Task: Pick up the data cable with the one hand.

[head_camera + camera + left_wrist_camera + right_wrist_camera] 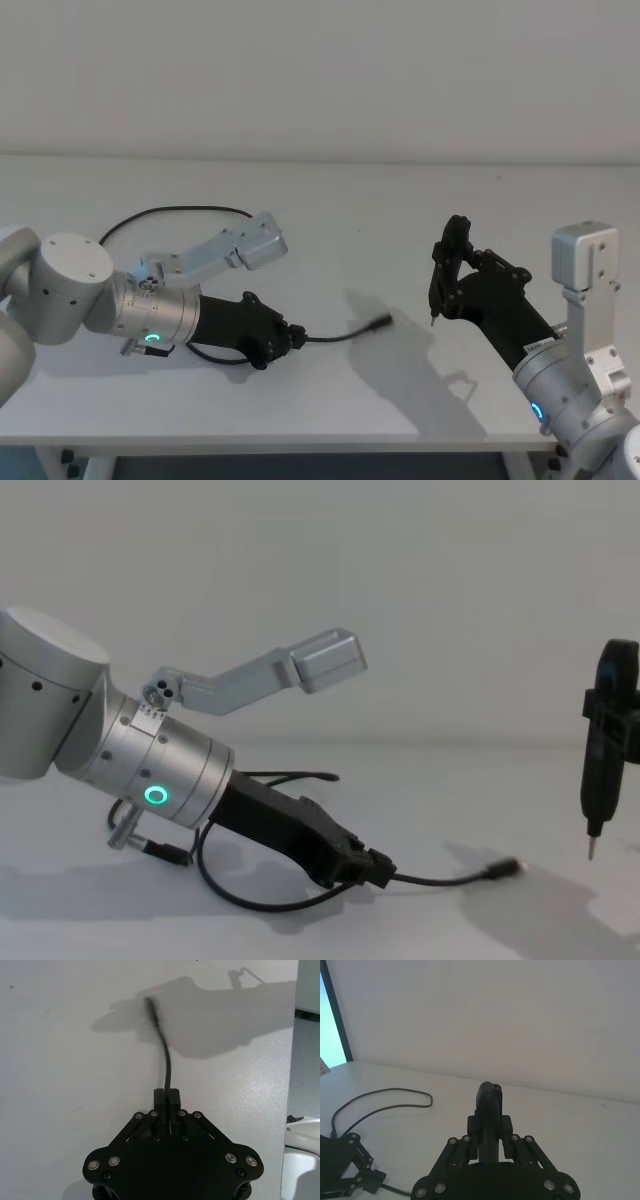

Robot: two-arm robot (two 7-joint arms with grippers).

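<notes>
Low over the near side of the table (330, 190), the left gripper (292, 340) is clamped on the data cable (335, 337), whose plug end sticks out just above the table, right of the fingertips. The chest view shows slack curling under the wrist, and the head view shows the cable looping away behind the arm. The right gripper (448, 285) is raised well apart and clasps a slim black tool (456, 235)

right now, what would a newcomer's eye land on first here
The left pincer, low over the table's left side with its green ring glowing, is shut on the data cable, which loops away behind it. On the right, the right pincer hangs raised, shut on a slim black tool with a metal tip.
</notes>
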